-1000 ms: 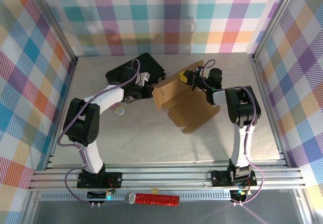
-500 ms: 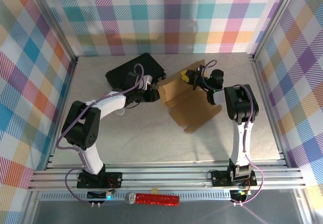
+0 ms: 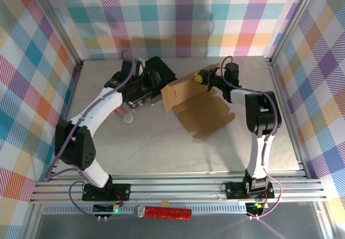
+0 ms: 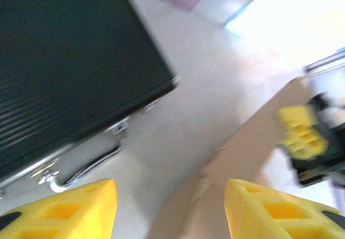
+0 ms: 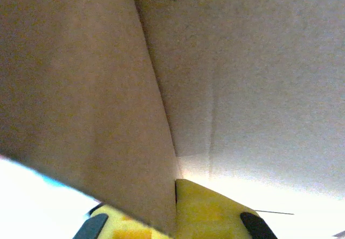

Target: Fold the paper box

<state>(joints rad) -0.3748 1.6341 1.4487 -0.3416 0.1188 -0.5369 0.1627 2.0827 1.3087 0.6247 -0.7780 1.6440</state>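
The paper box (image 3: 207, 112) is brown cardboard, partly folded, lying mid-table with one panel (image 3: 180, 92) raised along its left side. My right gripper (image 3: 202, 78) is at the box's far edge, shut on a raised cardboard flap (image 5: 81, 88); the flap runs down between the yellow fingers (image 5: 215, 209). My left gripper (image 3: 152, 92) hovers over the near edge of the black case (image 3: 159, 69), left of the box and apart from it. Its yellow fingers (image 4: 64, 209) stand open with nothing between them; the cardboard (image 4: 242, 158) lies ahead of them.
The black case (image 4: 59, 61) with its metal handle (image 4: 91, 166) sits at the back left. A small cream disc (image 3: 129, 119) and a pink bit (image 3: 123, 111) lie beside the left arm. Aluminium rails and plaid walls bound the table.
My left gripper has opened, let go of the box's left panel and drawn back left over the black case. The right gripper has stayed shut on its flap.
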